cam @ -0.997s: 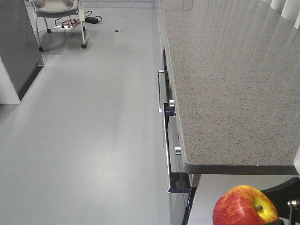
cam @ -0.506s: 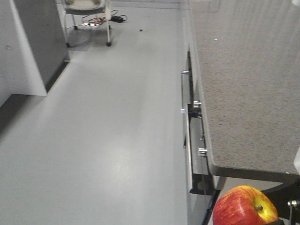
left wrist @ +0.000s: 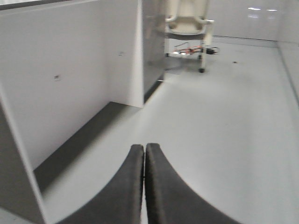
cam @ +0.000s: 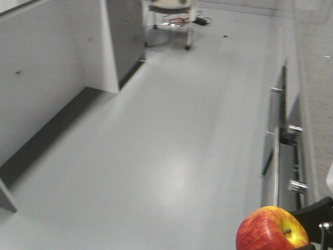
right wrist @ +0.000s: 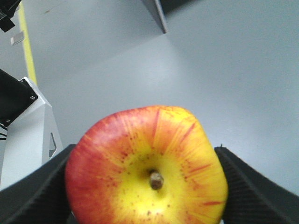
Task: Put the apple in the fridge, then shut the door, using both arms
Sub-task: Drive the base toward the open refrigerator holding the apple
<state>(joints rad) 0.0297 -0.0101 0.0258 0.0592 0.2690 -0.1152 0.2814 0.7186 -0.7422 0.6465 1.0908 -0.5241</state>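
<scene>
The red apple (cam: 270, 229) with a yellow patch round its stem fills the right wrist view (right wrist: 147, 168). My right gripper (right wrist: 145, 158) holds it, one black finger (right wrist: 32, 186) pressed against each side, above the grey floor. In the front view the apple sits at the bottom right beside a black finger (cam: 315, 216). My left gripper (left wrist: 145, 148) is shut with nothing in it and points along the floor. A dark grey panel (cam: 125, 36) with a long white flank (cam: 57, 73) stands at the left. I cannot tell whether it is the fridge. No door bins or shelves show.
The counter cabinet (cam: 276, 140) with metal drawer handles runs along the right edge, its grey top (cam: 317, 78) above. A chair on castors (cam: 171, 8) and floor cables (cam: 179, 22) are at the far end. A dark recess (left wrist: 79, 140) runs under the white flank.
The front view has swung left: the counter slid off to the right edge and the white and dark grey panels came in at the left. The apple stays gripped.
</scene>
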